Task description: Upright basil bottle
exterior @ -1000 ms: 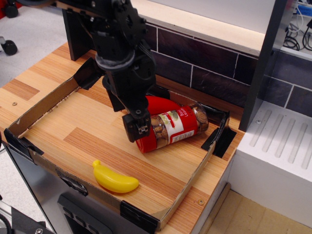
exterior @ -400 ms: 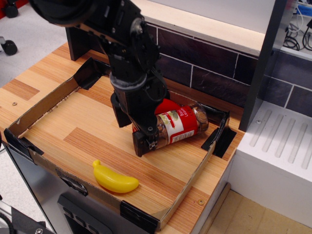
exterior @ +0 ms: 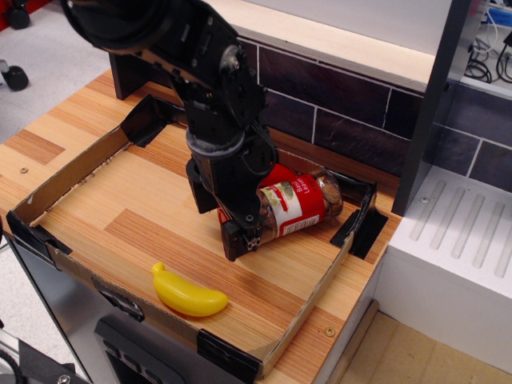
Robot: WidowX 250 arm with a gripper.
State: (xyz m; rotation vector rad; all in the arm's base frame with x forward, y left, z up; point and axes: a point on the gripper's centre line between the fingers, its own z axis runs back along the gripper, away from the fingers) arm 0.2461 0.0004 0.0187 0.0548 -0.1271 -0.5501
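Note:
The basil bottle (exterior: 298,206) lies on its side in the cardboard tray (exterior: 76,172), towards the back right. It is a clear jar with a red-and-white label and brownish contents, its base pointing right. Its red cap end is mostly hidden behind my gripper (exterior: 232,224). The black gripper reaches down at the cap end, and its near finger (exterior: 241,237) stands in front of the cap, close to the tray floor. The jaws look spread apart, and I see no grip on the bottle.
A glossy red chili pepper toy (exterior: 278,173) lies just behind the bottle. A yellow toy banana (exterior: 189,294) lies at the tray's front edge. Black tape holds the tray corners. A dark tiled wall (exterior: 336,88) stands behind, and a white ribbed unit (exterior: 456,264) to the right.
My gripper has moved right and down, from beside the bottle's cap to over it. The cap is now hidden by the near finger. The bottle has not visibly moved.

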